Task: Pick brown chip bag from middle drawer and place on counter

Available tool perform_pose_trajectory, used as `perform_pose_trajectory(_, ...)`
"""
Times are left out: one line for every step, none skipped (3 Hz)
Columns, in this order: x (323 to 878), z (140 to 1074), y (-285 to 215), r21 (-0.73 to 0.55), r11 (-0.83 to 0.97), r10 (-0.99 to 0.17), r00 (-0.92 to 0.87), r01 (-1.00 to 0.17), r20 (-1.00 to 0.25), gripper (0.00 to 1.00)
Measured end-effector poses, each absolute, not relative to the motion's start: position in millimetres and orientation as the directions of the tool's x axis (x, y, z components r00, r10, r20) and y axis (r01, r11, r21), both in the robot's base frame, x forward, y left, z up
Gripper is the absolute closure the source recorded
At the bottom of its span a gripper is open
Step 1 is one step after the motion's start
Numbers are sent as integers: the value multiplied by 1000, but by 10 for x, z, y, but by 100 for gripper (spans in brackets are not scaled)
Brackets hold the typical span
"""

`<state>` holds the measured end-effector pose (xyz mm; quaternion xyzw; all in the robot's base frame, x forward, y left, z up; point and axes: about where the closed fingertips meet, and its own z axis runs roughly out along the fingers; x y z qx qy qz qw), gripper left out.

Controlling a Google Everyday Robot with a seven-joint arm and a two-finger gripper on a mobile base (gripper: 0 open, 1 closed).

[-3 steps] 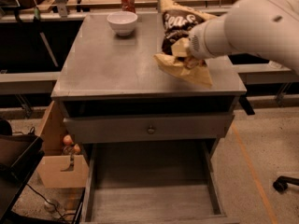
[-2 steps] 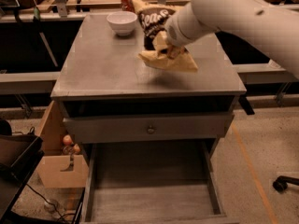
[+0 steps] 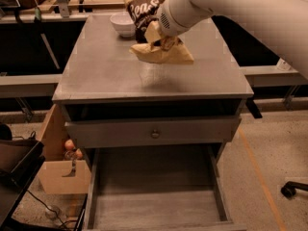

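One brown chip bag (image 3: 166, 54) is clear of the counter (image 3: 106, 71), over its middle-back part. The pale lower end hangs down and a faint shadow is seen on the counter right under it. No contact between bag and counter is seen. The bag is being let go at its crumpled middle by the gripper (image 3: 158, 32), which is placed above the counter's back half. The white bowl (image 3: 122, 23), set near the counter's back edge, is just beside it. The bag's dark upper part is pushed up past that edge.

Compared with a second ago, the bag is carried from above the counter's right side toward its centre and back, so it is brought nearer the bowl. The arm (image 3: 231, 8) is now reached in from over the counter's right-back corner and is seen higher. Bowl and counter are unchanged.

For the task this is read as follows. The pick is done: no bag is seen in the middle drawer (image 3: 154, 201), which is pulled out below the counter. Transport is judged nearly finished, with release already begun. Bare counter is seen under the bag, so a short descent is judged enough. The bowl is close, so a nudge is a risk if the bag is set down further back. One closed drawer front (image 3: 154, 131) with a knob is seen directly under the counter.
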<state>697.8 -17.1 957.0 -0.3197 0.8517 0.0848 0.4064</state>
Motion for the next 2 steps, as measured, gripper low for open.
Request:
perform_pose_trajectory(6972,9572,-162,-116,780,-477,-464,-615,-746,36)
perform_pose_trajectory(6967,9573,-148,-116,779,-478,-463,-616,-746,13)
